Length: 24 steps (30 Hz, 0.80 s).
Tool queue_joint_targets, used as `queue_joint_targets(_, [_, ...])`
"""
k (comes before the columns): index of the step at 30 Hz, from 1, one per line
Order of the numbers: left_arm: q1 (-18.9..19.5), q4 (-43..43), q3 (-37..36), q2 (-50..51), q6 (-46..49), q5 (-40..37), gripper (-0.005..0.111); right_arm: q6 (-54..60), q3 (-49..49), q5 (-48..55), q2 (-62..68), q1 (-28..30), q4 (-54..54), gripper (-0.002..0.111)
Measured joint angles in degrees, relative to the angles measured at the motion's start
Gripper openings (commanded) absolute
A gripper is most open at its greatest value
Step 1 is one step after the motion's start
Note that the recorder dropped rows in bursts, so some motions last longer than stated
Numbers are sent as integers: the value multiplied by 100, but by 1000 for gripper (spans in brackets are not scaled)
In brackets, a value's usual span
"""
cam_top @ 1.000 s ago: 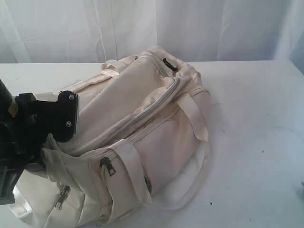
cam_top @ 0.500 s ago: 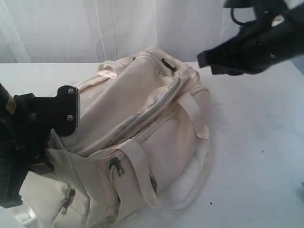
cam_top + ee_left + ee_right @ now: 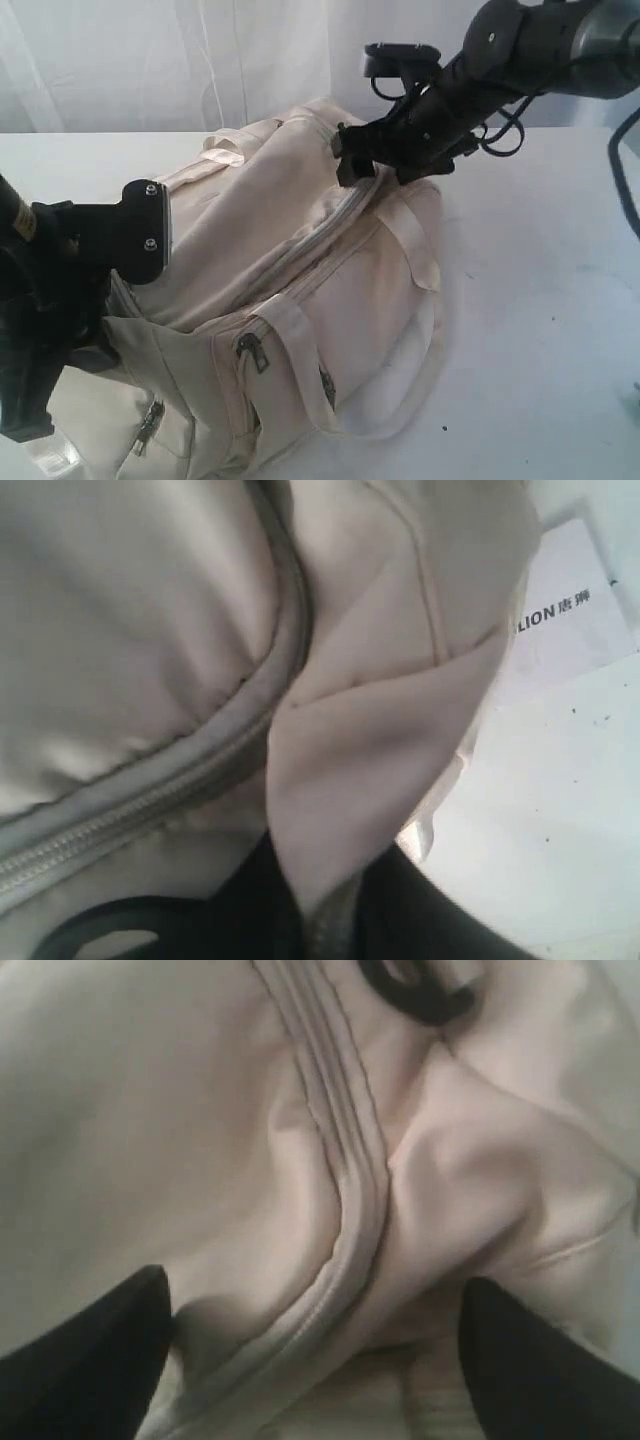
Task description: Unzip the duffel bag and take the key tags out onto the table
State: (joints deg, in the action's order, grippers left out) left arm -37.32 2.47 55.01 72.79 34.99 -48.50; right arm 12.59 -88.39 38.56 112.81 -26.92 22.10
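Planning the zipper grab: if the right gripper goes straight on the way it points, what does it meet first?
The right gripper would likely meet the duffel bag first, at its closed zipper; depth unclear.

Plain white table (image 3: 540,250), matte, marked with a few small dark specks toward the near right corner. Loaded with one large thing: a cream duffel bag (image 3: 300,270), slumped across the left half, from close to the far edge down to the near edge. Strap loop (image 3: 436,340) trailing onto the surface toward the middle. White printed hang tag (image 3: 575,620) flat on the top, partly tucked under the bag's fabric.
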Motion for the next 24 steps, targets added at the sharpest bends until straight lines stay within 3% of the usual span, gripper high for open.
queue_joint_targets(1, [0,-41,0,0,0,11,0,0,0,0,138,0,25,56])
queue_joint_targets(3, [0,-191,0,0,0,21,0,-2,-12,78,213,0,25,9])
queue_joint_targets(4, [0,-284,0,0,0,33,0,-17,-12,152,213,0,-39,1])
queue_joint_targets(13, [0,-79,0,0,11,115,0,-1061,-44,1733,-193,-38,-1591,0])
queue_joint_targets(18, [0,457,-175,109,-360,379,0,-1208,38,2512,-465,-63,-1740,0])
queue_joint_targets(24, [-21,1446,-588,130,-1249,1017,0,-1319,616,2656,-950,-75,-1612,0])
